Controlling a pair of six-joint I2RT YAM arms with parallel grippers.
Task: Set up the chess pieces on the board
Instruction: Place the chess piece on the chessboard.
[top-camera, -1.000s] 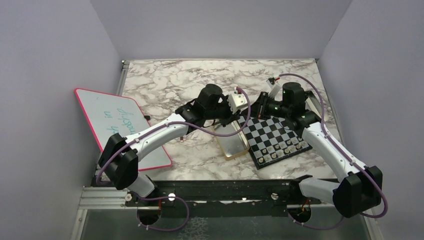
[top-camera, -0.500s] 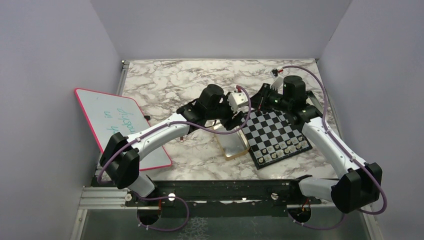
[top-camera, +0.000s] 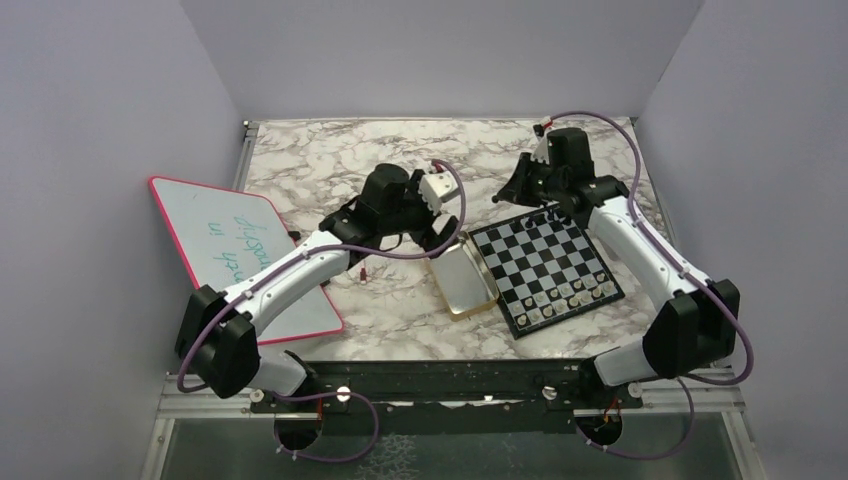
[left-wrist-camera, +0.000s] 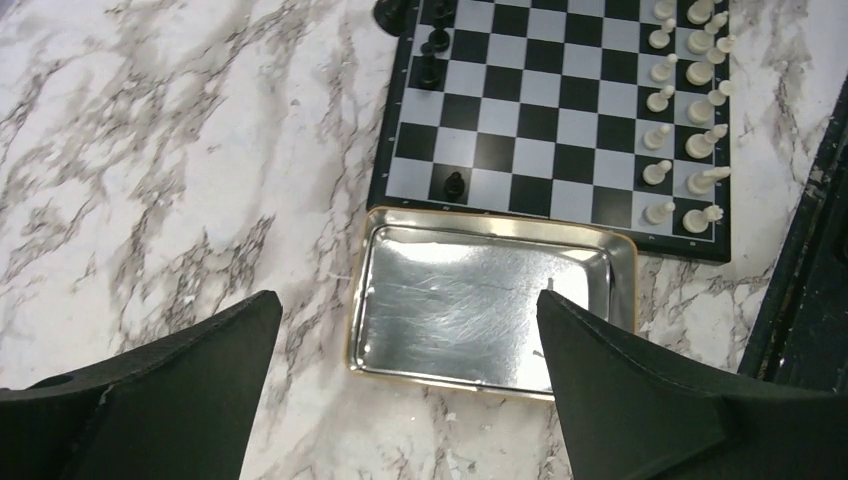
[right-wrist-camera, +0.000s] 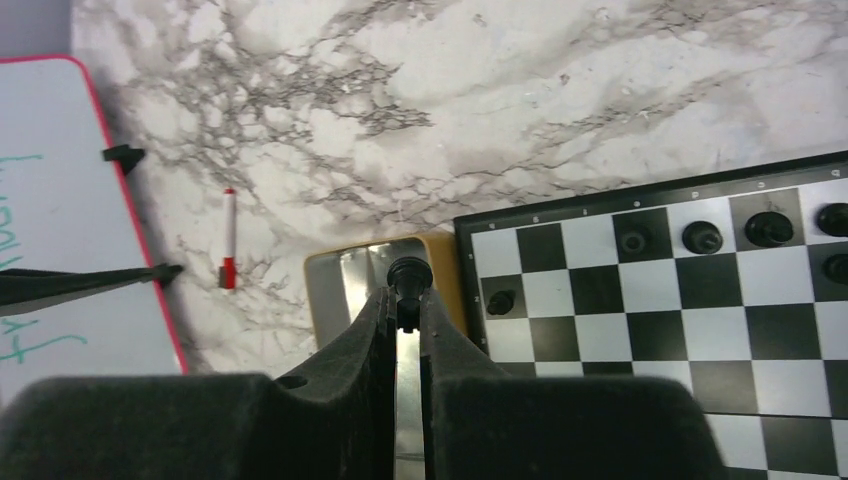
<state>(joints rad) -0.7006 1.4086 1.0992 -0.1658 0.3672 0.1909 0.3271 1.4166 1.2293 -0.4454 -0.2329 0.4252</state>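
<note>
Far left of the gold tin (top-camera: 449, 300), the pink-rimmed whiteboard (top-camera: 240, 255) overhangs the left edge of the marble tabletop (top-camera: 330, 160). Between it and the tin lies a small red marker (top-camera: 363, 272), with bare marble around it. Beyond the tin, toward the back wall, the tabletop is wide and open.

The left gripper (top-camera: 442, 235) hangs above the tin's far-left side, released, with its jaws spread wide and nothing between them. In the left wrist view its fingers (left-wrist-camera: 170, 400) frame the tin (left-wrist-camera: 500, 218), whose shiny floor holds nothing. The board (left-wrist-camera: 560, 110) lies just past the tin and touches or nearly touches its long right rim.

The board (top-camera: 545, 262) sits directly right of the tin, turned at an angle to the table's edges. Only a narrow strip of marble separates its right corner from the right wall. The white pieces (left-wrist-camera: 690, 100) stand in two ranks along the board edge level with the tin's near end. A few black pieces (right-wrist-camera: 702, 236) stand along the opposite edge, level with the tin's far end. A lone black pawn (left-wrist-camera: 455, 185) stands on the file nearest the tin.

The right gripper (top-camera: 500, 196) hovers beyond the tin's far end, by the board's far-left corner. It is clenched on a black piece (right-wrist-camera: 407, 272), which the right wrist view lines up with the tin's far rim, just left of the board's corner.
</note>
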